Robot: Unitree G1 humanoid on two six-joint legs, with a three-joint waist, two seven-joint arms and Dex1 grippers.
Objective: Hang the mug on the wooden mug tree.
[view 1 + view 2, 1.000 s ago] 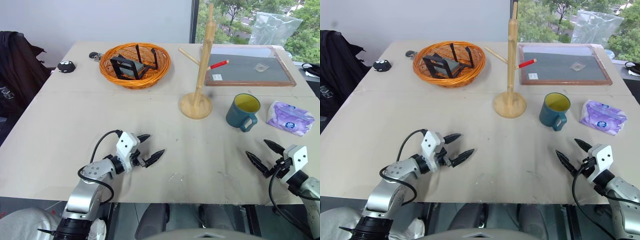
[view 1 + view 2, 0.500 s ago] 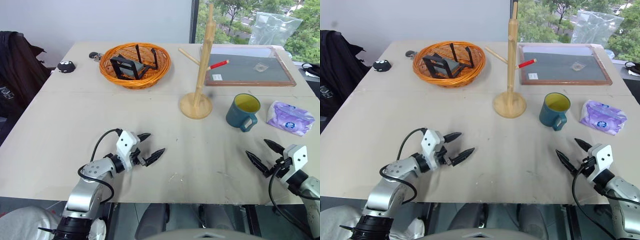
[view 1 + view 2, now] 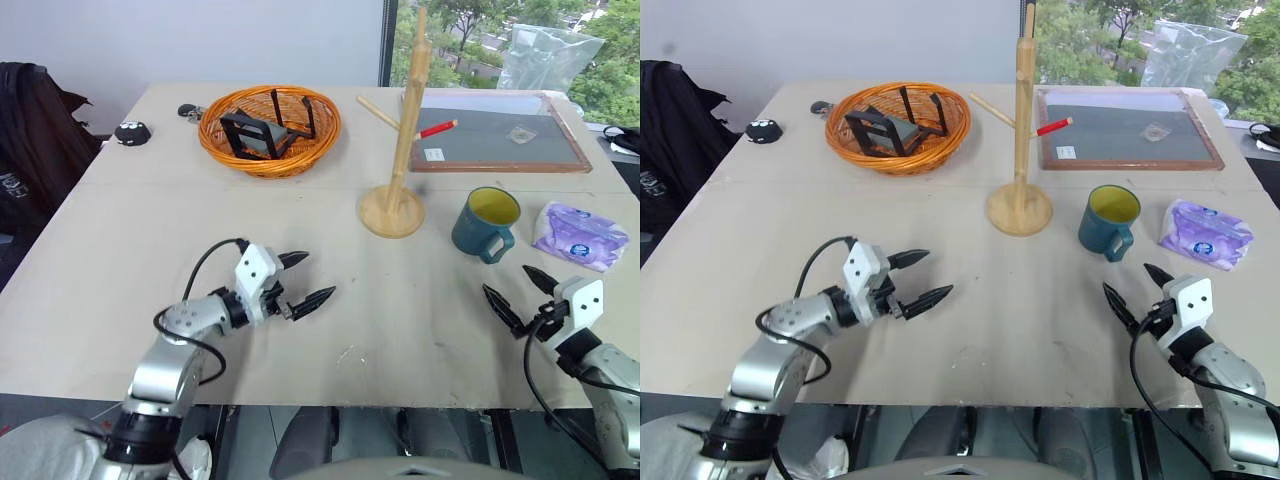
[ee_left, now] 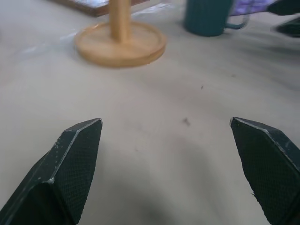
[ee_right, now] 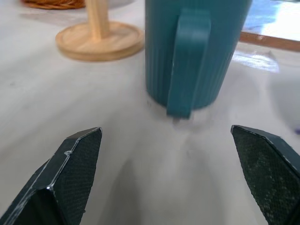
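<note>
Tabletop: mug (image 3: 485, 222) sitting upright beside wooden mug tree (image 3: 403, 140) — unhung; right gripper (image 3: 516, 295) and left gripper (image 3: 300, 280) hovering spread, empty — nothing grasped yet.

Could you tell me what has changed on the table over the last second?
The right gripper has edged toward the mug, open and empty. The left gripper has lifted slightly, also open. The mug, wooden mug tree and basket have not moved.
</note>
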